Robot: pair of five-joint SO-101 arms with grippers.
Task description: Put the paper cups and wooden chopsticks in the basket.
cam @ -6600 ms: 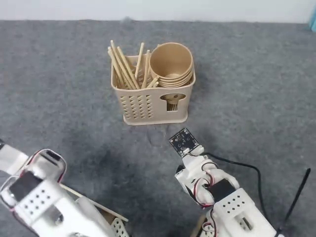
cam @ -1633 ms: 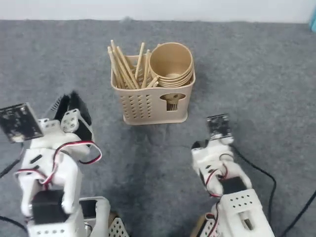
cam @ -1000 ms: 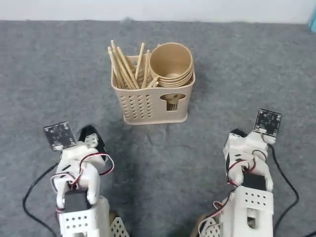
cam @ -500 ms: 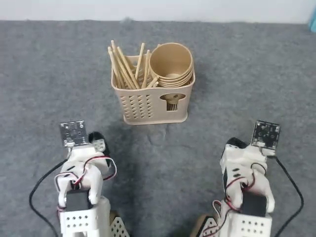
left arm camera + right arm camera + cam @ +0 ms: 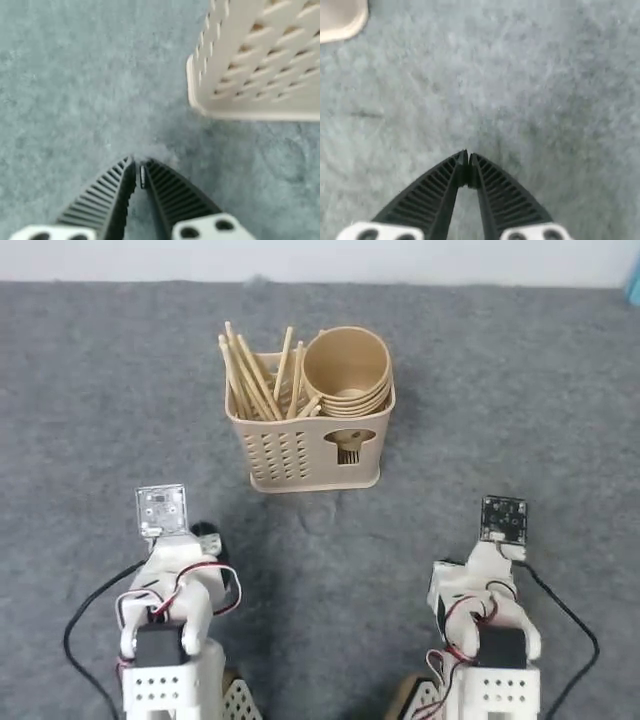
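Here, nearest the robot's base, the left end effector (image 5: 138,167) hangs low over the desk (image 5: 520,390). Its ribbed jaws are drawn in to a thin slit and there is nothing between them. The right end effector (image 5: 466,160) is much the same, with its tips touching and empty.

Farther out, about midway between the two arms, the basket (image 5: 300,455) stands upright. The left wrist view has its perforated wall fairly near, while the right wrist view catches just one corner.

The chopsticks (image 5: 250,375) lean fanned in the basket's left side with their ends well above the rim. The paper cups (image 5: 345,365) sit nested in the right side, also rising above the rim. No cup or stick lies loose on the desk, so the task looks done.

The remaining danger, as I judge it, is disturbance:
- **A knock to the basket:** it looks light, so any forward swing, most likely by the closer left arm, could shove or tip it.
- **Spilled contents:** the slanting sticks would probably slide out first, and the tall stack of cups could topple after them.
- **A snag on the desk:** its fuzzy grey covering might catch a tip if an end effector drops lower and drags, jerking that arm toward the basket.
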